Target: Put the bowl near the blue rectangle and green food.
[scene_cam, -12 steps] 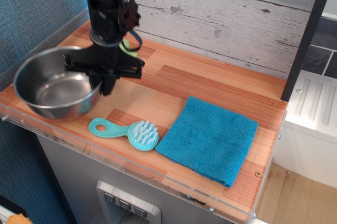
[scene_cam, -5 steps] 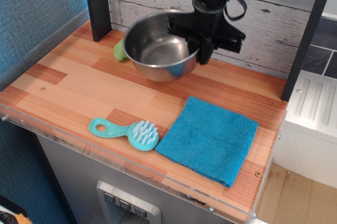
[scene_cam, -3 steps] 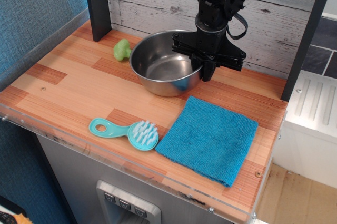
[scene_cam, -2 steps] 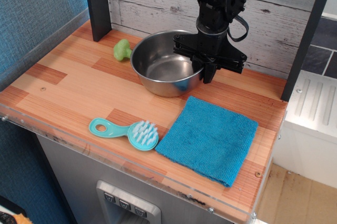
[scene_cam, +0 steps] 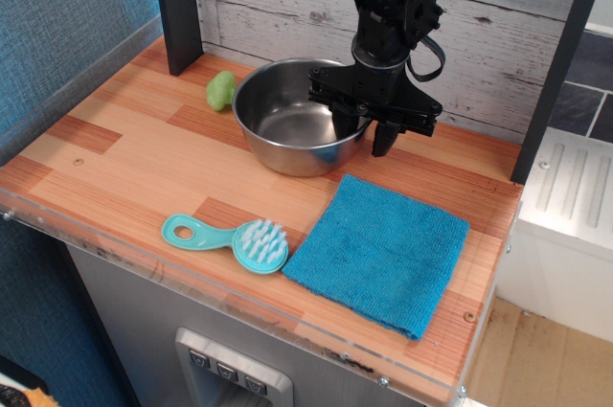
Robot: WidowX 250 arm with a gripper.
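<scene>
A wood-grain tabletop (scene_cam: 124, 163) with a clear acrylic edge along its near side is carrying everything, and a whitewashed plank wall (scene_cam: 498, 33) is running behind it. Blue textured wall covering is filling the left side, and a dark upright post (scene_cam: 175, 7) is standing at the far left corner of the tabletop.

The stainless-steel bowl (scene_cam: 287, 124) is sitting upright on the tabletop toward the far side, roughly mid-width — it is holding nothing but reflections. The small light-green toy vegetable (scene_cam: 221, 90) is lying just beside its left rim, and the blue terry towel (scene_cam: 378, 252) is lying flat just near and right of the bowl, close to it without clearly touching.

The black gripper (scene_cam: 369, 127) is hanging over the bowl's right rim with its fingers spread apart — one inside the rim, one outside it, neither visibly pinching the metal.

A teal plastic brush (scene_cam: 230, 237) is lying near the front edge, left of the towel.
</scene>
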